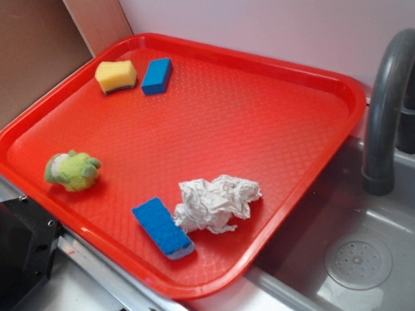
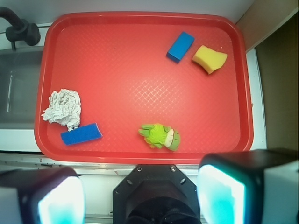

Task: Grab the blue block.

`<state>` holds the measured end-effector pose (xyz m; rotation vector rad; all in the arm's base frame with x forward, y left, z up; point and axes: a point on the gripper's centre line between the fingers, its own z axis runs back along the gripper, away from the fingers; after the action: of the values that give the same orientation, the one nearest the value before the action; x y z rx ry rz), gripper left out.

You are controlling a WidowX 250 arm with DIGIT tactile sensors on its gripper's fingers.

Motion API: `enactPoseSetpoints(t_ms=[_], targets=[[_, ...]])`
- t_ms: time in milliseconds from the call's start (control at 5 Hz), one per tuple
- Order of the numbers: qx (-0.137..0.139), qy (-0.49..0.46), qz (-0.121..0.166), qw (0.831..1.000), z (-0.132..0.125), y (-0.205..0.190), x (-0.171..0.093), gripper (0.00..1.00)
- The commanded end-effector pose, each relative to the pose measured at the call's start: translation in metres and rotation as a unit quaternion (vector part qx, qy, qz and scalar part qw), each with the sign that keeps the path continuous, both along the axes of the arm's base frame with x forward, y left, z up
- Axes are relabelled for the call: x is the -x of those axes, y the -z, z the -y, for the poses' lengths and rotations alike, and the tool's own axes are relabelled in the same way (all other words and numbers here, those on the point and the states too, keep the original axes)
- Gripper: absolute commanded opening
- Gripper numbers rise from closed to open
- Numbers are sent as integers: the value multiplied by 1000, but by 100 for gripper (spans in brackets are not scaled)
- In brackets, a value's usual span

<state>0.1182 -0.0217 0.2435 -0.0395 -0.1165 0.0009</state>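
Note:
The blue block (image 1: 156,76) lies flat at the far left corner of the red tray (image 1: 261,119), right beside a yellow sponge (image 1: 116,75). In the wrist view the blue block (image 2: 181,46) sits at the upper right of the tray (image 2: 140,84), next to the yellow sponge (image 2: 209,58). My gripper (image 2: 140,196) is open and empty. Its two fingers (image 2: 222,193) stand wide apart, high above the tray's near edge and far from the block. The gripper is out of the exterior view.
A larger blue sponge (image 1: 163,228) with a pale underside lies at the tray's near edge beside crumpled white paper (image 1: 216,203). A green plush toy (image 1: 72,170) lies at the left. A grey faucet (image 1: 388,106) and sink (image 1: 357,259) stand right of the tray. The black robot base (image 2: 156,186) is below the gripper.

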Motion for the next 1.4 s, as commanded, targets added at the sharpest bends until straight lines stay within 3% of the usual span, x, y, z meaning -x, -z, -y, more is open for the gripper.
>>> enactPoseSetpoints(t_ms=[0, 200, 400, 600, 1000, 1200], targets=[[0, 0, 0, 1000, 0, 0, 0, 100], [24, -105, 8, 994, -6, 12, -17, 100], [25, -227, 51, 972, -18, 25, -37, 100], [0, -340, 88, 936, -36, 43, -60, 100], [-29, -348, 111, 930, -78, 104, -129, 100], [-27, -338, 107, 935, -89, 125, -149, 100]])
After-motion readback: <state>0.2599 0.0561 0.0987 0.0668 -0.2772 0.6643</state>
